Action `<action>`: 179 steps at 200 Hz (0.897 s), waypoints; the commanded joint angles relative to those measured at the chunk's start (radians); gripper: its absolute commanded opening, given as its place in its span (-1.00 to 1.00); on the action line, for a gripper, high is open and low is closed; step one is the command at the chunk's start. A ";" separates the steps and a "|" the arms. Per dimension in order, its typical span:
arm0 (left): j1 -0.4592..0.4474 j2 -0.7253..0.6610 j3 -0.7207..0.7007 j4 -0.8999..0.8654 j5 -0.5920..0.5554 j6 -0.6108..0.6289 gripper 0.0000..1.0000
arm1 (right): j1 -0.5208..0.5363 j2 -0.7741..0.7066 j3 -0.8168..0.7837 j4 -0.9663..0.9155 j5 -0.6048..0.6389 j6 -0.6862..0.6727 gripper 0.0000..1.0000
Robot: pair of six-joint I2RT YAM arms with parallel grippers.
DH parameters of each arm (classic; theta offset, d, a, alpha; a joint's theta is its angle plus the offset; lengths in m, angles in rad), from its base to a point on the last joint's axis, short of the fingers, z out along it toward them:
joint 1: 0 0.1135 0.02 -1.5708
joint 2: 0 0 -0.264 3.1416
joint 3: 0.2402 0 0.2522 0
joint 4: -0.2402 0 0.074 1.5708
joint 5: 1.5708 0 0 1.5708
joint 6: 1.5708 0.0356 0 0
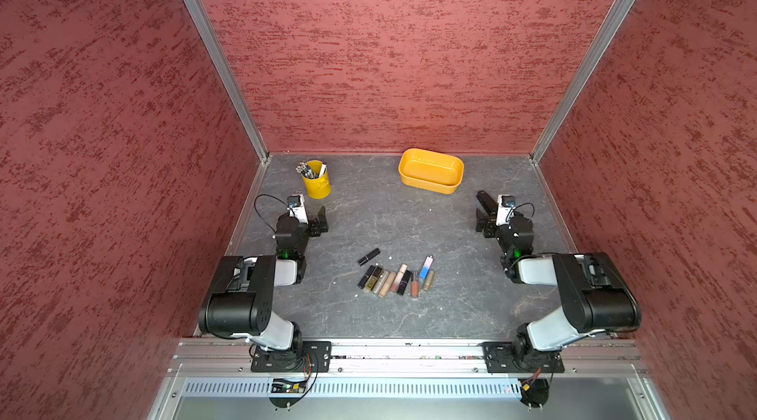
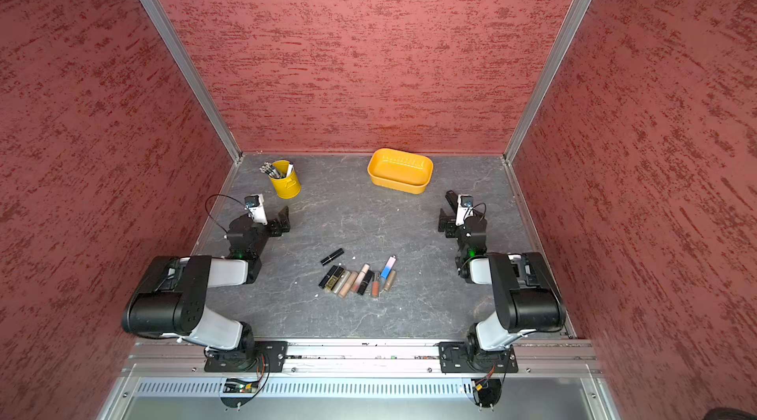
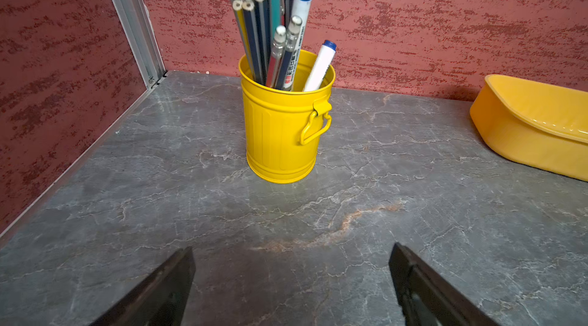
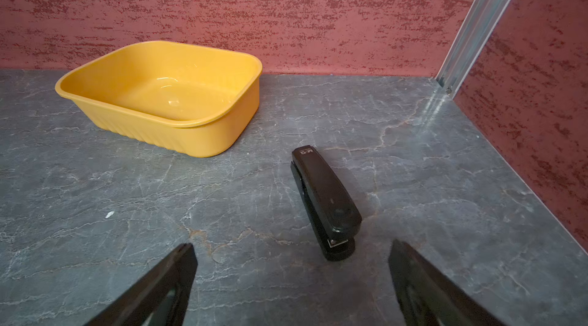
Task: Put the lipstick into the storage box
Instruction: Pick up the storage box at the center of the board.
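Left hand is released, fingers spread wide over the bare tabletop, facing a yellow bucket stuffed with pencils. Right hand is also released and holds nothing; a black stapler lies on the tabletop just ahead of it. Lipsticks lie in a row at the tabletop's front middle, with one black lipstick just beside the row on its far side. Storage box stands empty near the back wall, well apart from the lipsticks.
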 commanded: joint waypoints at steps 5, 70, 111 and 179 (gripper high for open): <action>0.004 0.007 0.016 -0.006 0.007 0.013 0.99 | -0.003 -0.013 -0.003 0.012 -0.015 0.004 0.97; 0.005 0.007 0.016 -0.006 0.007 0.013 0.99 | -0.003 -0.013 -0.003 0.012 -0.014 0.004 0.97; 0.003 0.007 0.016 -0.006 0.004 0.014 0.99 | -0.003 -0.013 -0.003 0.013 -0.015 0.002 0.97; 0.008 0.007 0.017 -0.006 0.013 0.011 0.99 | -0.003 -0.013 -0.003 0.013 -0.015 0.003 0.97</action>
